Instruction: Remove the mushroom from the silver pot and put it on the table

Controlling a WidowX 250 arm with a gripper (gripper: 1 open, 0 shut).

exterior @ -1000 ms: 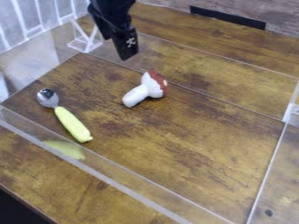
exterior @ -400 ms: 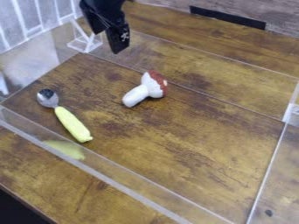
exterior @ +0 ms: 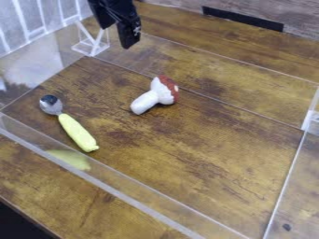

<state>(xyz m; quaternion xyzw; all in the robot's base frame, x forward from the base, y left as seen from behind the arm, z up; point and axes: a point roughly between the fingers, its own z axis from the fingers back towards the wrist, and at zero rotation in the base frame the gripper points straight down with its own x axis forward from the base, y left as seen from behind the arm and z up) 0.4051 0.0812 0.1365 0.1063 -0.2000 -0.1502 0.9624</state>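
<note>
Plexiglass (exterior: pixel 187 217) walls run along the near edge of the brown wooden worktop (exterior: pixel 225 140). Just behind them lies a yellow-handled spoon, with its small silver bowl at the far end. Farther back, the mushroom (exterior: pixel 155 95) lies on its side on the bare planks (red-brown cap pointing away). Beyond it hangs the black gripper (exterior: pixel 126 37), its fingers spread and holding nothing.
</note>
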